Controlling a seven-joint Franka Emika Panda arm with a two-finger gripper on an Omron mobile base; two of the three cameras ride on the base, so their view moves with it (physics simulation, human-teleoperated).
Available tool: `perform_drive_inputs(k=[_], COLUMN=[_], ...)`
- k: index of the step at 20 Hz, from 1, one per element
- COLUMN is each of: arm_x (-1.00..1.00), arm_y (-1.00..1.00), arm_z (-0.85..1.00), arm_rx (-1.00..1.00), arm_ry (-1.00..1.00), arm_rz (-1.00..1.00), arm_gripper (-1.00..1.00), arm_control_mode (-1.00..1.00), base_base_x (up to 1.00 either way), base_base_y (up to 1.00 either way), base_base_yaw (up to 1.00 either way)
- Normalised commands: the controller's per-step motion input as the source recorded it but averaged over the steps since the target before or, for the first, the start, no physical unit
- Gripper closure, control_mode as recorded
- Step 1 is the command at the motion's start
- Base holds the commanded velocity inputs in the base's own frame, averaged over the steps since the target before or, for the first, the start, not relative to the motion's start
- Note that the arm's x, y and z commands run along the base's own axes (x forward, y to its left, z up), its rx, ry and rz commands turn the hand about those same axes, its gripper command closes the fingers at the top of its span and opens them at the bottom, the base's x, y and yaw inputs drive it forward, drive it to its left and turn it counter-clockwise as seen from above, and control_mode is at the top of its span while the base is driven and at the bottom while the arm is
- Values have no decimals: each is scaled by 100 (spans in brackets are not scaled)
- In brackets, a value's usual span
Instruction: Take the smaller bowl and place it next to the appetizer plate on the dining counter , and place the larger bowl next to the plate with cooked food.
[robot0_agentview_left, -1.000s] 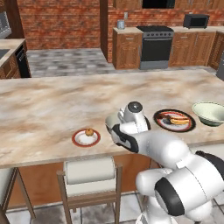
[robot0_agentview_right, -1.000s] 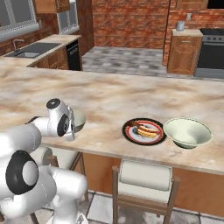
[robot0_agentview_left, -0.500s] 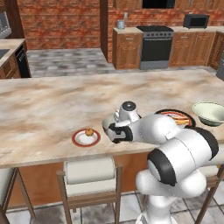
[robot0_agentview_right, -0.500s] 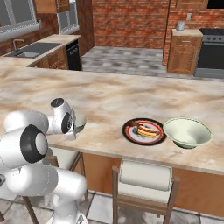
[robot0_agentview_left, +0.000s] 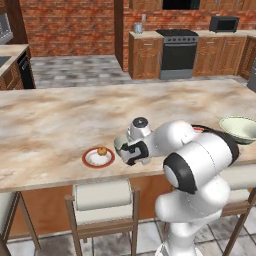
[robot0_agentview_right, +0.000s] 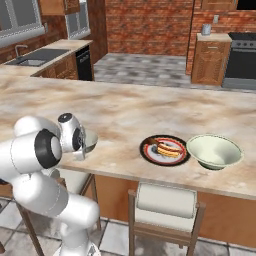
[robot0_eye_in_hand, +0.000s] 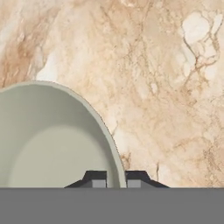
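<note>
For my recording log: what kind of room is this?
A home-style kitchen with a dining bar, rendered. A long beige marble-topped counter with cushioned wooden stools, a black oven range between wooden cabinets, red brick walls, and a steel sink.

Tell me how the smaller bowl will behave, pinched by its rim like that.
The smaller bowl looks like stiff glazed ceramic, so it probably won't flex, but the smooth rim may slip between the fingertips. Gripped at one edge only, it could tilt or swing. It likely chips if dropped on the dining counter.
</note>
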Motion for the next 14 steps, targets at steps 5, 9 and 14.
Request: perform_drive_inputs(k=[5,9,14], arm_x=[14,-4,-34], arm_y=[0,0,-3], arm_z=[-8,51,73], arm_rx=[0,0,0], arm_ry=[3,4,3], arm_rz=[-6,-10,-11], arm_gripper=[-100,-100,-100], arm_control_mode=[-100,-100,-100], base_base_x=[0,0,0], base_base_y=[0,0,0], base_base_yaw=[0,0,0])
